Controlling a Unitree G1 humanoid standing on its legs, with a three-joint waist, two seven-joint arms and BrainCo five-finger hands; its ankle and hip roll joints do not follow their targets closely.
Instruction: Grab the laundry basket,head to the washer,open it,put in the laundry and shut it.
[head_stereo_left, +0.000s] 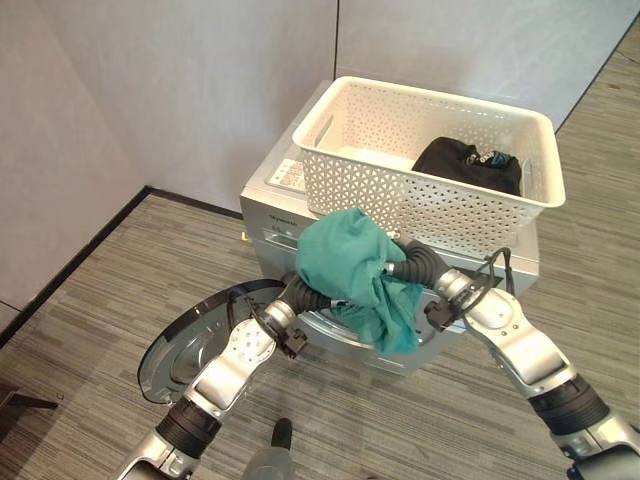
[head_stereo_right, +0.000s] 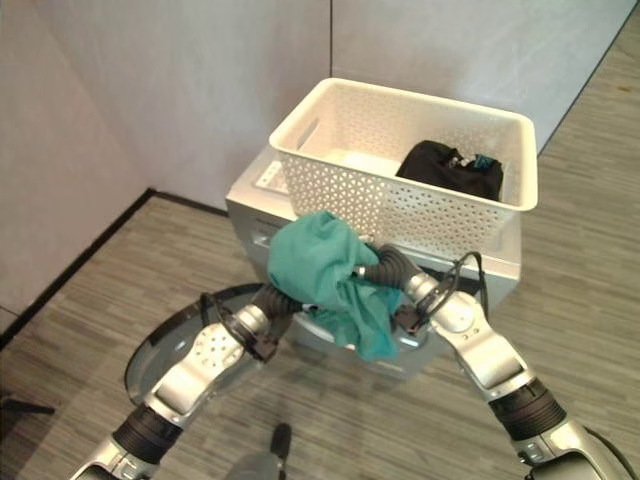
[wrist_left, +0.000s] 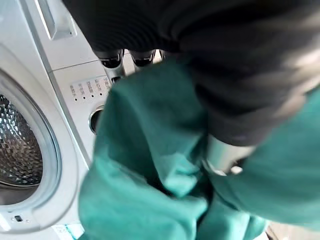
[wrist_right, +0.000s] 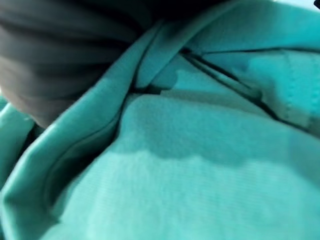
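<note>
A teal cloth (head_stereo_left: 350, 265) hangs bunched in front of the silver washer (head_stereo_left: 270, 215), held up between my two hands. My left hand (head_stereo_left: 305, 295) comes in under it from the left. In the left wrist view its thumb (wrist_left: 225, 155) presses into the cloth (wrist_left: 150, 150). From the right, my right hand (head_stereo_left: 415, 265) reaches in, its fingers buried in the cloth (wrist_right: 200, 175). The washer's round door (head_stereo_left: 185, 345) is swung open to the lower left, and the drum opening (wrist_left: 20, 145) lies beside the cloth. On the washer top stands a white laundry basket (head_stereo_left: 320, 120) with a black garment (head_stereo_left: 465, 160) inside.
Grey partition walls (head_stereo_left: 180, 90) close in behind and left of the washer. A striped wood-look floor (head_stereo_left: 90, 300) surrounds it, with room at the right. The open door juts out over the floor by my left arm. A dark object (head_stereo_left: 20, 400) sits at the left edge.
</note>
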